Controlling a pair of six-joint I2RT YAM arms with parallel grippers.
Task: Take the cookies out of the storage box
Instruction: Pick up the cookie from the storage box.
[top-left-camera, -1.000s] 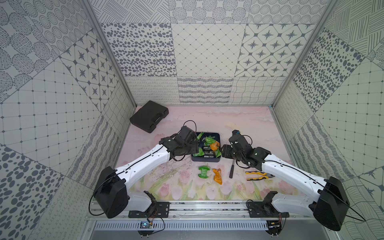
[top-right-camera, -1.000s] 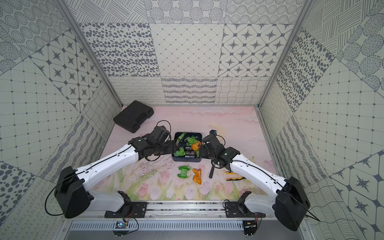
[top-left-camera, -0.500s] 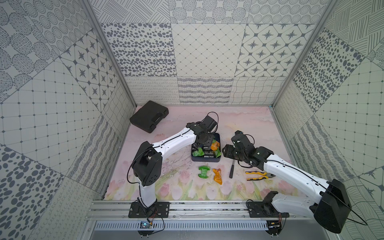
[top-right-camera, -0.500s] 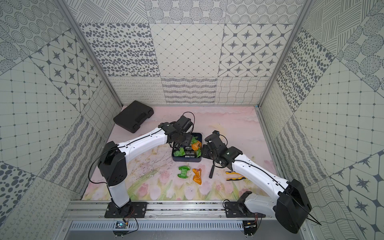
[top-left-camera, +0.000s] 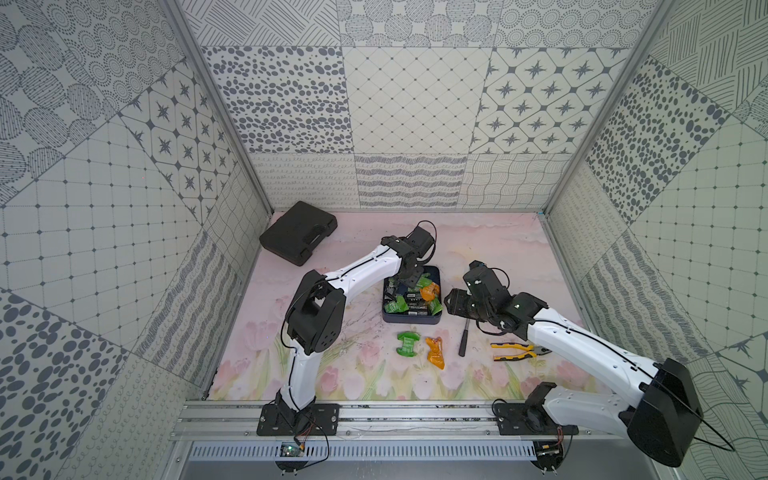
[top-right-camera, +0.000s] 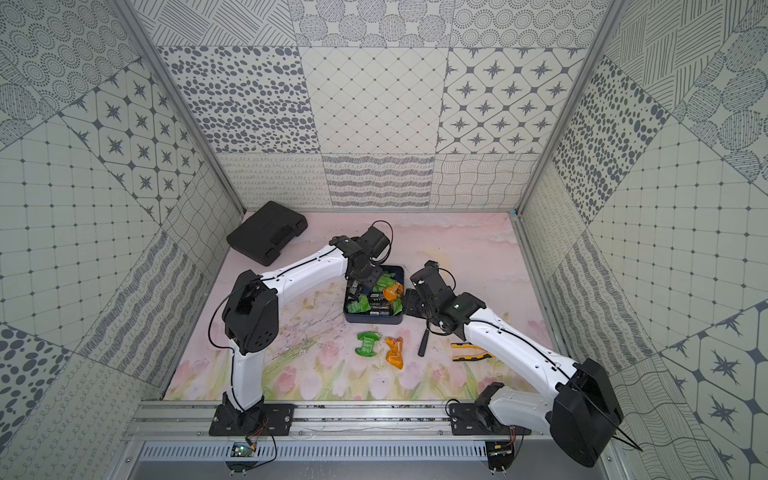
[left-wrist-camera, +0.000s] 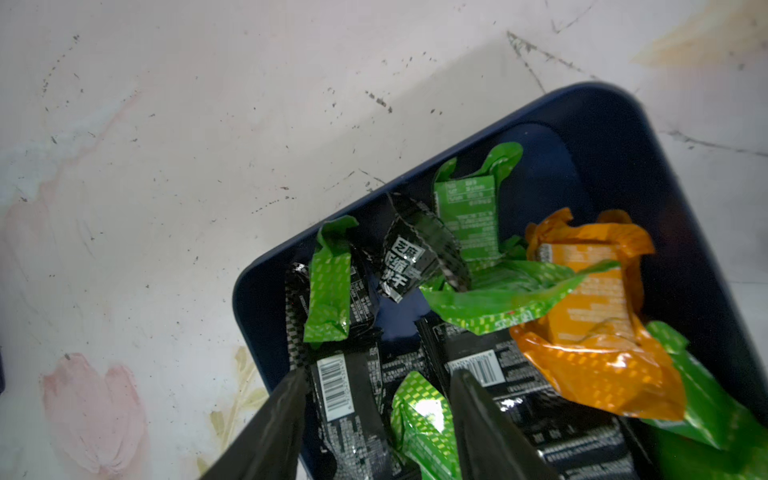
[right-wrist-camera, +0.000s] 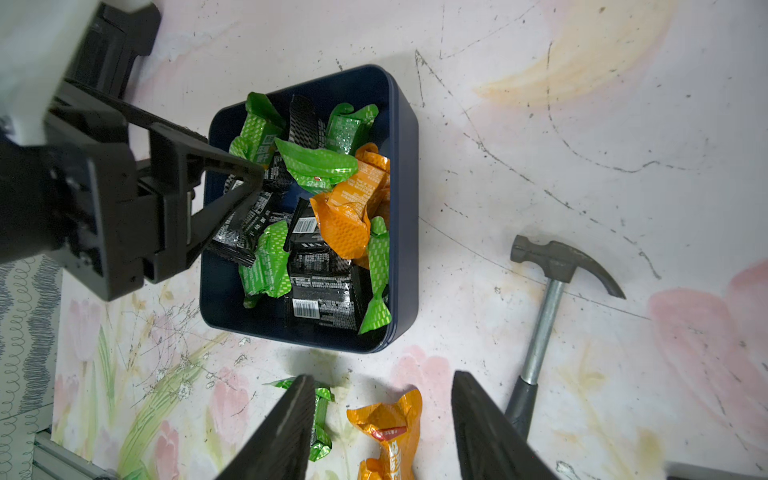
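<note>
Left gripper (left-wrist-camera: 380, 376) above the box (left-wrist-camera: 615, 124), jaws part open over cookies (left-wrist-camera: 590, 345) — empty; right gripper (right-wrist-camera: 382, 376) agape, empty. Scuffed pink flowered mat (top-left-camera: 478, 245), patterned walls (top-left-camera: 415, 104). Cookies — crinkly green, orange, black.

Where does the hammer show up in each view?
In a top view: hammer handle between the storage box and the pliers, head under the right arm.
In a top view: same spot.
Left wrist: not in it.
Right wrist: all but the handle's end, beside the box.
Shared landmark: the storage box, in all four.
</note>
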